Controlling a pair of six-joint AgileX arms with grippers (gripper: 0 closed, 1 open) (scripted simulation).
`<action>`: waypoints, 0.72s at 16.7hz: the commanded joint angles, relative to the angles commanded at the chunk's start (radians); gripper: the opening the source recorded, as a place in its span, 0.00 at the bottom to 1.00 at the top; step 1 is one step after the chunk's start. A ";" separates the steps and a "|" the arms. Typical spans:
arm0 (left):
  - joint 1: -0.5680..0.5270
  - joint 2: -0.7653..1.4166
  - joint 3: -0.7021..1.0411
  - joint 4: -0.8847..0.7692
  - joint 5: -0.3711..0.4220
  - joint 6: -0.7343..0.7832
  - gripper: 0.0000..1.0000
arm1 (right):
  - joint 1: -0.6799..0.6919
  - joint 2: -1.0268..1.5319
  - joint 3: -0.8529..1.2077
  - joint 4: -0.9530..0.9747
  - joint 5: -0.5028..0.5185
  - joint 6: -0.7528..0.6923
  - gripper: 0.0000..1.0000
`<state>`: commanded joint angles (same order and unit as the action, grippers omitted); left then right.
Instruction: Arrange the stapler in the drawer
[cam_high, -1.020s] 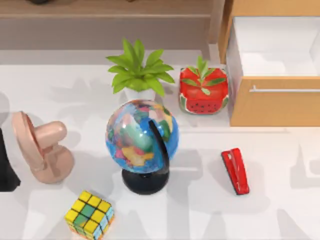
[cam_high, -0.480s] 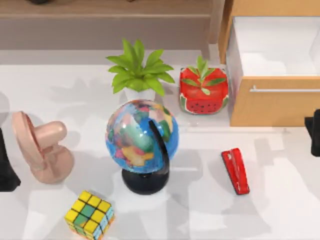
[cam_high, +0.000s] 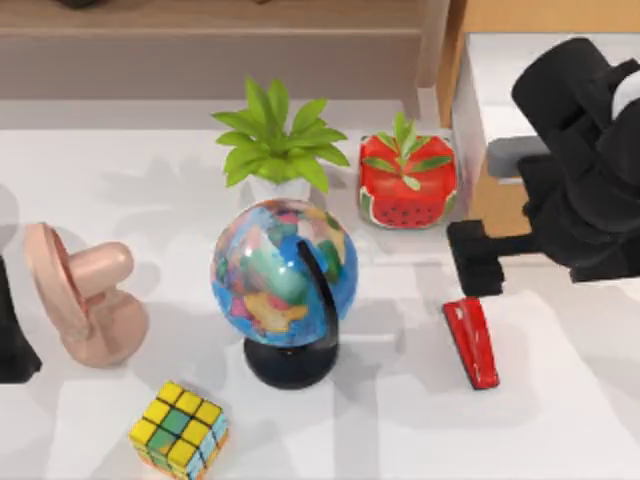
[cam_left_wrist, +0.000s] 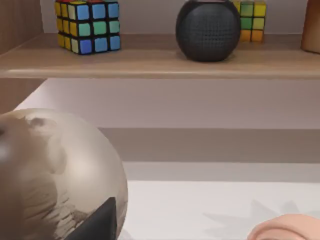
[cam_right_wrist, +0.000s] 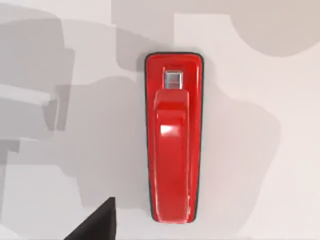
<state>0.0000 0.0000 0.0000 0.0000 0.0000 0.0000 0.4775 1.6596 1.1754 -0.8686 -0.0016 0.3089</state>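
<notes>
Right arm: the black AgileX arm is seen in the top view over the right side of the bench, across the drawer front.
Right tool (cam_high: 474, 262): it is placed just above the far end of the stapler, toward the drawer; nothing is held, and how far its fingers are parted cannot be told.
Stapler: the small, slim, glossy red wedge-shaped stapler (cam_high: 471, 342) is laid flat on the white bench (cam_high: 560, 420), right of the globe and in front of the drawer, apart from both.
Stapler, right wrist view: the red body (cam_right_wrist: 173, 137) is seen from straight above, lengthwise, with a small silver window near one end.
Drawer: the light-brown wooden box drawer (cam_high: 497, 212) with white interior is found at the bench's back right, pulled open, partly covered by the arm.
Left arm: it is parked at the bench's left edge, and a dark part of it is seen there; the state of its tool cannot be told.
Nearby: a multicoloured globe on a black stand (cam_high: 285, 285) is set at mid-bench, and a red watermelon-patterned cube planter (cam_high: 407, 186) is set just left of the drawer.
</notes>
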 joint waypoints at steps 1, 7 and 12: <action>0.000 0.000 0.000 0.000 0.000 0.000 1.00 | 0.019 0.070 0.047 -0.035 0.000 0.012 1.00; 0.000 0.000 0.000 0.000 0.000 0.000 1.00 | 0.077 0.266 0.188 -0.140 0.000 0.050 1.00; 0.000 0.000 0.000 0.000 0.000 0.000 1.00 | 0.073 0.266 0.182 -0.134 0.000 0.048 1.00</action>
<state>0.0000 0.0000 0.0000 0.0000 0.0000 0.0000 0.5501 1.9252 1.3576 -1.0022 -0.0021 0.3569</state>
